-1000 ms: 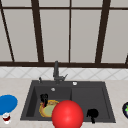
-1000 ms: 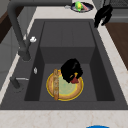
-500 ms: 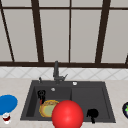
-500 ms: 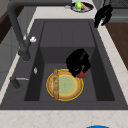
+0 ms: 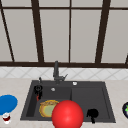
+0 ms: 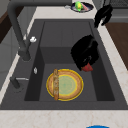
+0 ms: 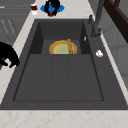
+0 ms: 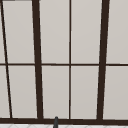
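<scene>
— Where is the left hand (image 5: 38, 89)?

— In the front view it hangs over the left end of the sink (image 5: 105, 100); from the left side it sits above the basin, beside and above the plate (image 6: 65, 84), apart from it; its fingers are curled down round a small red thing (image 6: 87, 67), which pokes out beneath them.

— And the plate?

— Flat on the floor of the left basin; yellow rim, green middle; a brown stick (image 6: 56, 85) lies across its side nearer the faucet (image 5: 56, 71).

— The right hand (image 5: 92, 113)?

— Idle at the front rim of the sink, towards the right end; its fingers droop loosely and hold nothing.

— What else is around?

— A red ball (image 5: 67, 115) fills the bottom middle of the front view and covers part of the plate; I cannot tell what it rests on; on the counter (image 5: 15, 86) to the left lie a blue dish (image 5: 7, 103) and a small cup (image 5: 6, 117); at the far right stands a dark bowl (image 6: 81, 6) with green food in it.
</scene>
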Robot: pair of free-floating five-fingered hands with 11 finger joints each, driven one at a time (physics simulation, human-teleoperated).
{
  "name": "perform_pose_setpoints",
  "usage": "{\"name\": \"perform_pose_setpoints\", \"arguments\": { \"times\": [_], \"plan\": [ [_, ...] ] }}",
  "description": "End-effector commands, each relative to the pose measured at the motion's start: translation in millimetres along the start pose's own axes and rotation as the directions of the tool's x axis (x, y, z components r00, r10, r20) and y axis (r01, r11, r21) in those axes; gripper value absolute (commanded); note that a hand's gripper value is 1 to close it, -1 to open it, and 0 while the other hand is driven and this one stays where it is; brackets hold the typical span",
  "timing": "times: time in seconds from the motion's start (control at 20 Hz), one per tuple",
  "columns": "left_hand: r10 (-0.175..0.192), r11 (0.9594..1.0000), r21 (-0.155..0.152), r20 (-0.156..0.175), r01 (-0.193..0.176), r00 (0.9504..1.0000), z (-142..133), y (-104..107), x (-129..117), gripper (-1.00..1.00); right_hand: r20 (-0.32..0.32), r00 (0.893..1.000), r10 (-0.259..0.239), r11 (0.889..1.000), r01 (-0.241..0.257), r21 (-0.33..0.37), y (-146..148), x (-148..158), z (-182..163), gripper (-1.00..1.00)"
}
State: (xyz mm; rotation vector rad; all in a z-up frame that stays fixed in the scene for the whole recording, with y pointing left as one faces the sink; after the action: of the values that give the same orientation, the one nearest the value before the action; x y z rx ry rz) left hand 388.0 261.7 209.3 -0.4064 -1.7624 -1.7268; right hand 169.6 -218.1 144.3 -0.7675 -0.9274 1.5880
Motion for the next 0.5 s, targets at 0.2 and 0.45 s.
{"name": "perform_pose_setpoints", "arguments": {
  "times": [0.2, 0.45],
  "plan": [
    [0.012, 0.9999, 0.0, 0.001, -0.012, 0.9999, 25.3, 37.6, 52.3, 1.0, 0.0, 1.0, 0.0, 1.0, 0.0, 0.0, 0.0, 0.0, 0.0, 0.0],
    [0.02, 0.9998, -0.004, -0.002, -0.02, 0.9998, 46.9, 56.9, 89.3, 1.0, 0.0, 1.0, 0.0, 1.0, 0.0, 0.0, 0.0, 0.0, 0.0, 0.0]
  ]
}}
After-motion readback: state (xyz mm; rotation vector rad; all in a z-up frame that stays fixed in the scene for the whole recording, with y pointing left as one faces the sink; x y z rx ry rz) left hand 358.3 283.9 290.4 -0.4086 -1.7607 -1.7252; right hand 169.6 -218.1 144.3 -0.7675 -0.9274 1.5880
